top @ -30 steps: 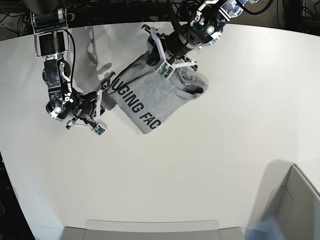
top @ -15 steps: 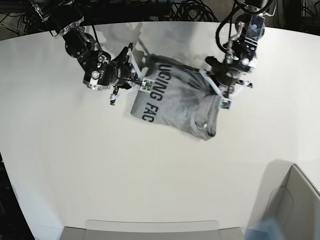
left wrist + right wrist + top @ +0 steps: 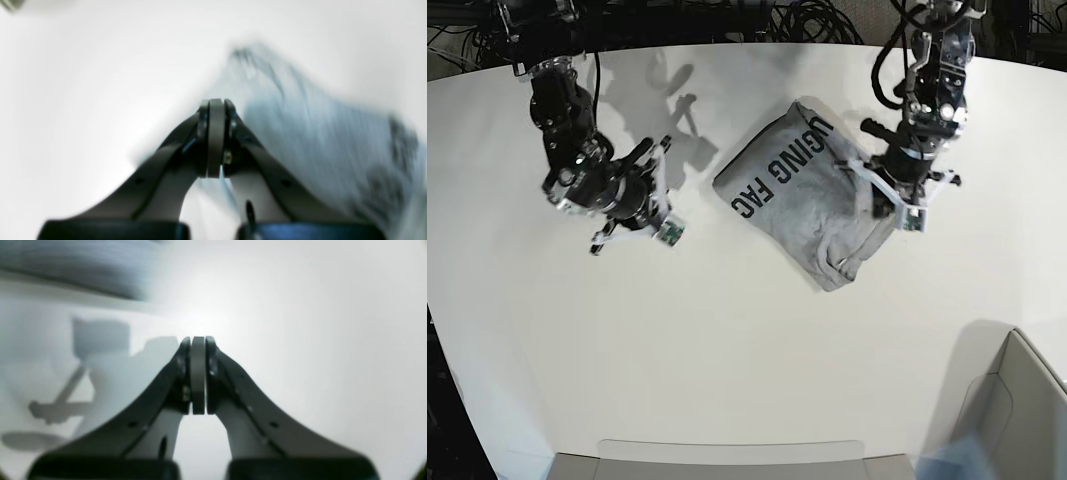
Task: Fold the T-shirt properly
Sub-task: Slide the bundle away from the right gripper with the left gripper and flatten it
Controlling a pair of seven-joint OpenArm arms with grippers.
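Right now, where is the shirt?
In the base view the shirt lies bunched on the white table, upper middle, right beside the left tool.

The black left gripper [image 3: 216,140], jaws pressed together, hovers over the white table [image 3: 83,83]; the blurred heather-grey cotton T-shirt [image 3: 317,133] lies right.

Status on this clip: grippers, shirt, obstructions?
Left gripper shut, empty, beside T-shirt. Right gripper shut, empty, apart. T-shirt bundled, lettering up. Nothing in the way.

Both arms are black with round joints and black cables looping off them at the top of the frame. Each pincer [image 3: 639,205] [image 3: 897,190] has thin white fingers; up close they look dark grey with small screw holes.
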